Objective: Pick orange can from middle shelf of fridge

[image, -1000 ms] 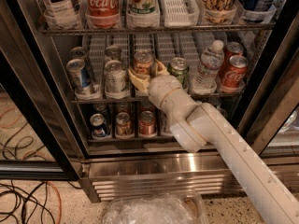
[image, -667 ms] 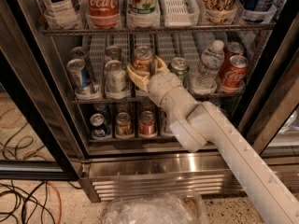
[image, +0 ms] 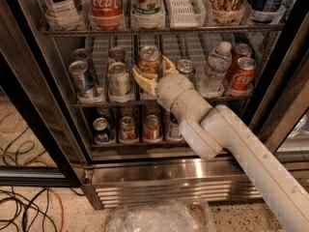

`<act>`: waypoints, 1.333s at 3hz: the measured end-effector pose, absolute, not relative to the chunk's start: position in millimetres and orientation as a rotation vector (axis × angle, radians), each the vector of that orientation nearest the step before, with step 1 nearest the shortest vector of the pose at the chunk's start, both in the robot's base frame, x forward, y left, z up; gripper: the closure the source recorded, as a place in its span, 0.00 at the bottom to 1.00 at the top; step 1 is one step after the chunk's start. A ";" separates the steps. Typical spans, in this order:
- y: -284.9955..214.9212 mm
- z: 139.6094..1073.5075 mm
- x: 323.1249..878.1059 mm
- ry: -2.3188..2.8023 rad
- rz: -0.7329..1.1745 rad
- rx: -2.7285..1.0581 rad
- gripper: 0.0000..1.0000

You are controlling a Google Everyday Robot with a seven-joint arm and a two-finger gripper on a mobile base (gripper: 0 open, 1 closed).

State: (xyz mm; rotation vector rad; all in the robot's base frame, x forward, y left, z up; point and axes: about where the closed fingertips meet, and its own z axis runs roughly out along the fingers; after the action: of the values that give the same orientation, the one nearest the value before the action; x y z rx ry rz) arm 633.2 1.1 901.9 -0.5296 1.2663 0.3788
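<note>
The orange can (image: 149, 58) is held just above the middle shelf (image: 159, 102) of the fridge (image: 145, 170), in the centre lane, with its silver top showing. My gripper (image: 155, 70) reaches in from the lower right on a white arm. Its cream fingers (image: 143, 79) sit on both sides of the can's lower body and press against it. The lower part of the can is hidden behind the gripper.
Silver and blue cans (image: 118, 79) stand to the left of the orange can. A green can (image: 186, 69), a water bottle (image: 215, 66) and red Coca-Cola cans (image: 241, 74) stand to its right. Large bottles (image: 106, 1) fill the rack above, and more cans (image: 152, 127) stand below. Cables (image: 29, 207) lie on the floor.
The arm and gripper have hardly moved. The gripper stays around the orange can, which sits a touch higher in view.
</note>
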 end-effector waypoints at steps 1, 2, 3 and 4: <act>1.7 901.4 614.7 1.276 0.399 -0.585 1.00; 7.9 895.5 593.2 1.305 0.446 -0.651 1.00; 12.9 888.9 571.9 1.348 0.516 -0.709 1.00; 16.5 894.4 552.7 1.378 0.564 -0.787 1.00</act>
State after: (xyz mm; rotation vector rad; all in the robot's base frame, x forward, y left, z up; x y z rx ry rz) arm 552.7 16.5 894.4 -0.7870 1.3784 0.5639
